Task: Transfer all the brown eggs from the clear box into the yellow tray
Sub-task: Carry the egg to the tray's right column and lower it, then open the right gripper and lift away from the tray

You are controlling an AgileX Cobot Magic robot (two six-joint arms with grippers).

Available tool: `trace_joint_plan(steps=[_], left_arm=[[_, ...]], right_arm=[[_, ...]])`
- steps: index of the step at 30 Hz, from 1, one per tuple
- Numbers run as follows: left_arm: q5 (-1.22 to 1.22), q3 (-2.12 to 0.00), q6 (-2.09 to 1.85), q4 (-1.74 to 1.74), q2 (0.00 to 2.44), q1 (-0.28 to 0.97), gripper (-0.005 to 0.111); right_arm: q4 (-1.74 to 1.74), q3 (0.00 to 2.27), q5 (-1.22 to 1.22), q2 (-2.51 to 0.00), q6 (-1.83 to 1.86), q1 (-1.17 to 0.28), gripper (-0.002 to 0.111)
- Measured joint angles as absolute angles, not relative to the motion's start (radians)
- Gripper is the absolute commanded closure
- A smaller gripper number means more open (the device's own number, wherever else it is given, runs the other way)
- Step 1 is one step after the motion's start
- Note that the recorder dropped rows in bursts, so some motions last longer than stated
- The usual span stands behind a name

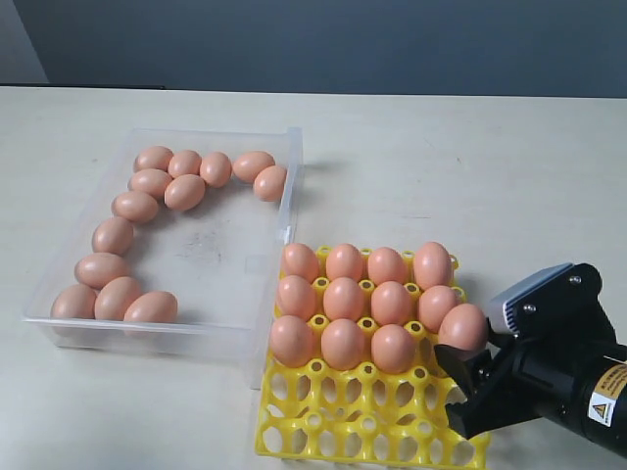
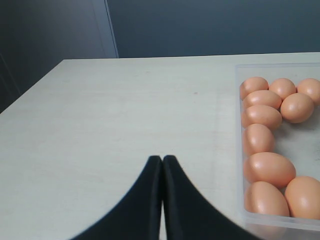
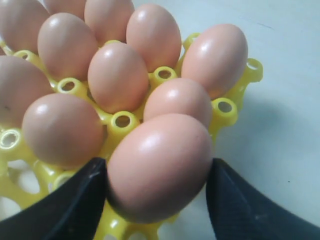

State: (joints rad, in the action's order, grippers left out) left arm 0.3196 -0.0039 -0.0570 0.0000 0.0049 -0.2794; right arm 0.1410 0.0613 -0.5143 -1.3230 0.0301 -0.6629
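Exterior view. The bench point(image 1: 441, 157) is pale off-white, matt and faintly scuffed, with a dark grey-blue wall point(image 1: 343, 39) behind it. The clear box point(image 1: 291, 176) is shallow, rectangular transparent plastic with low walls. Thirteen brown eggs point(image 1: 184, 192), smooth and matt orange-brown, lie in an arc along its far and left walls. The yellow tray point(image 1: 343, 411) is a glossy openwork grid of round cups and sits against the box's near right corner. Eleven eggs stand in its cups, filling the two rows nearest the box's far end and three cups of the next row. The right gripper point(image 1: 470, 348) is black, its jaws clamped on the held egg point(image 1: 462, 325) at that third row's end farthest from the box.

Left wrist view. The left gripper point(image 2: 162, 161) has its black jaws together with nothing between them. It hangs over bare bench beside the box.

Right wrist view. The jaws press both flanks of the held egg, over the tray's edge cup.
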Motion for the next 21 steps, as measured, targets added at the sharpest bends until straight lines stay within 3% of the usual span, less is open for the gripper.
trace_joint_plan(steps=[9,11,14,21], left_arm=[[0.320,-0.004,-0.057,0.000,0.005,-0.279,0.106],[0.320,-0.004,-0.057,0.000,0.005,-0.279,0.106],[0.320,-0.004,-0.057,0.000,0.005,-0.279,0.106],[0.320,-0.004,-0.057,0.000,0.005,-0.279,0.106]], right_arm=[[0.081,0.061,-0.516,-1.323,0.000,-0.663,0.059],[0.073,0.061,-0.516,-1.323,0.000,-0.663,0.054],[0.071,0.061,-0.514,-1.323,-0.019,-0.663,0.037],[0.069,0.061,-0.512,-1.323,-0.024,-0.663,0.037]])
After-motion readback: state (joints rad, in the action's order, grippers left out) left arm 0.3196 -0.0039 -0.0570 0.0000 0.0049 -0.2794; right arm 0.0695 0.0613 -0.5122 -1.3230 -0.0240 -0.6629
